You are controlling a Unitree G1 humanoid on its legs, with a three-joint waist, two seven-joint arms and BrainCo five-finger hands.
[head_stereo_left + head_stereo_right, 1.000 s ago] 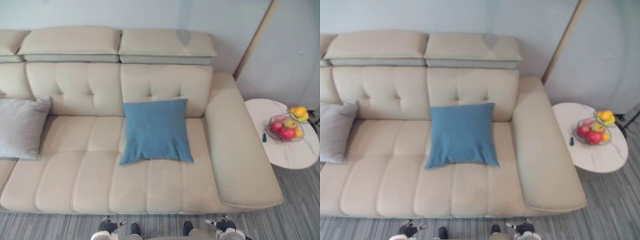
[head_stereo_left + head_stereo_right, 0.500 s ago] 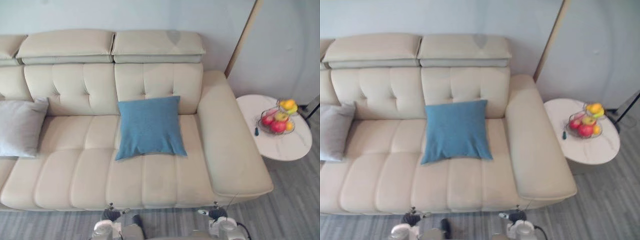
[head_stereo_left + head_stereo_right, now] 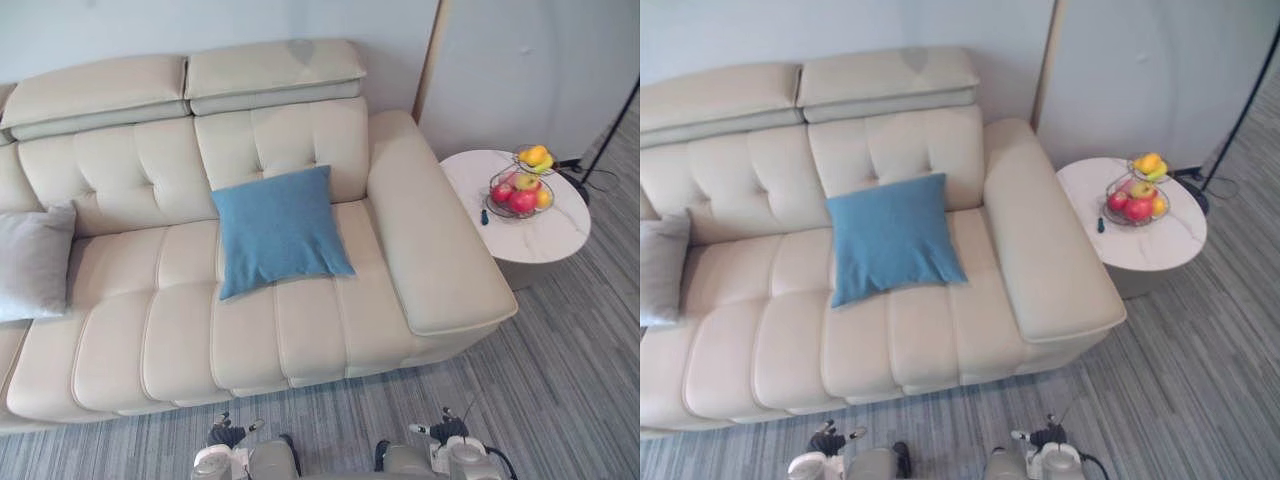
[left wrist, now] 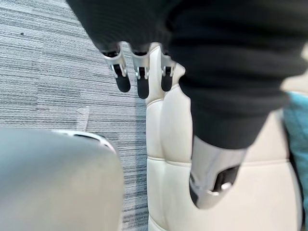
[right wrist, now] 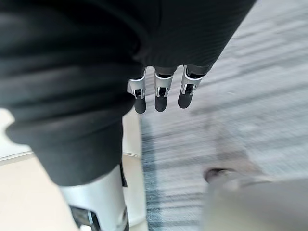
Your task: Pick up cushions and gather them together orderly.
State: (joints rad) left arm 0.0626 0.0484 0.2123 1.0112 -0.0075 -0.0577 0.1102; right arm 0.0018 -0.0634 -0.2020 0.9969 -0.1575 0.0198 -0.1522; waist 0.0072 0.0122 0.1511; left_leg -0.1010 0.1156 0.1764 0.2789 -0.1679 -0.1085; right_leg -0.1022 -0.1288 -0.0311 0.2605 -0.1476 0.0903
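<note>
A blue square cushion leans against the backrest on the right-hand seat of a cream sofa. At the sofa's left end a grey cushion leans the same way, cut off by the view's edge. My left hand hangs low in front of the sofa's front edge, fingers straight and holding nothing; a strip of the blue cushion shows beyond it. My right hand hangs over the carpet beside the sofa, fingers straight and likewise holding nothing. Both hands are far from the cushions.
The sofa's wide right armrest borders a round white side table carrying a wire fruit bowl and a small dark object. A thin black pole slants at the far right. Grey striped carpet lies in front.
The whole picture has shifted: the camera has drawn back and turned, so more carpet shows in front and to the right. The cushions lie as before.
</note>
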